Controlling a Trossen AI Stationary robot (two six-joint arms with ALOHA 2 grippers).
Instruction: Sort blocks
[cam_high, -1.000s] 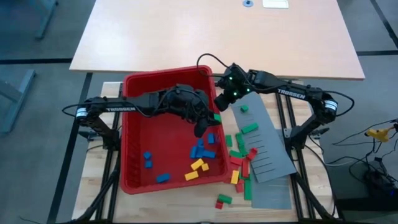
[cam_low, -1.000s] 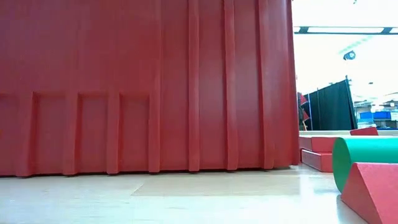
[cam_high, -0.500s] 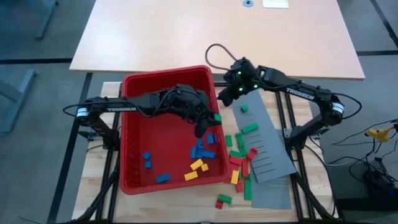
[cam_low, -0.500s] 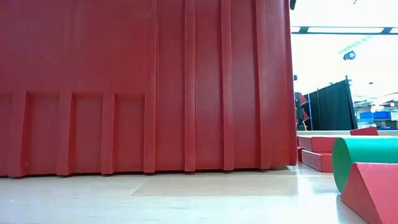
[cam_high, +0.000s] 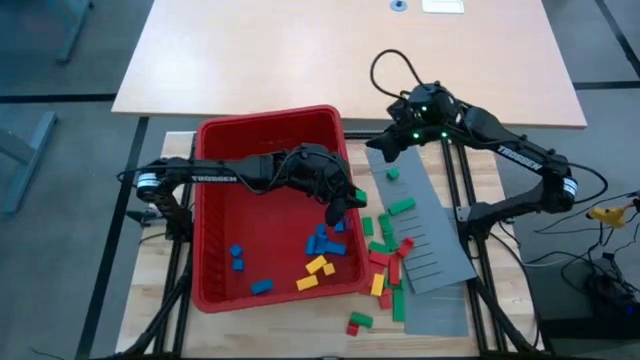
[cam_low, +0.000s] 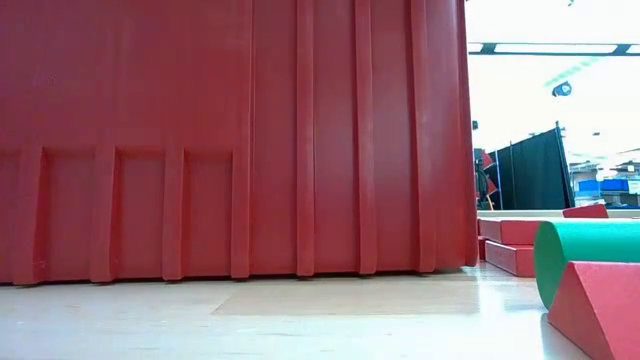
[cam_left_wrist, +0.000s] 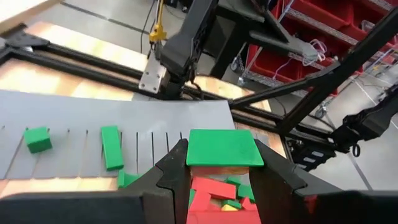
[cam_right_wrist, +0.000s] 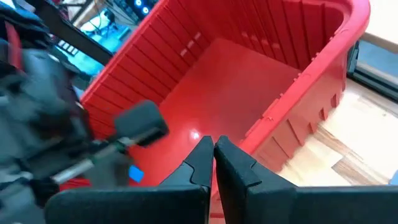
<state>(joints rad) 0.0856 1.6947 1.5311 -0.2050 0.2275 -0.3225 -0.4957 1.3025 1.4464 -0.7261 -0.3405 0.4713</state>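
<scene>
A big pale desk (cam_high: 350, 55) fills the far side of the floor, and in front of it stands the smaller wooden table (cam_high: 160, 300) on its black frame. On that table sits the red bin (cam_high: 220, 200), the largest thing there; in the low view its ribbed wall (cam_low: 230, 140) takes up most of the picture. Just beside the bin lies a flat grey slotted panel (cam_high: 430, 240), tilted a little across the table top.

The left arm (cam_high: 215, 173) reaches across the bin toward the panel side. Its left gripper (cam_high: 338, 212) hangs above the bin's edge nearest the panel, and in the left wrist view the left gripper (cam_left_wrist: 219, 171) is clamped on a green block (cam_left_wrist: 224, 148), with the two dark fingers pressed against the block's sides. The right arm (cam_high: 510, 155) bends in from the other side, and the right gripper (cam_high: 380, 148) is over the far end of the panel, near the bin's far corner. In the right wrist view its fingertips (cam_right_wrist: 200, 158) are closed together with nothing between them.

The other blocks are scattered: blue and yellow blocks (cam_high: 318, 245) lie on the bin floor, and green and red blocks (cam_high: 385, 245) are strewn on the panel and the wood beside it, with a few near the table's front edge.
</scene>
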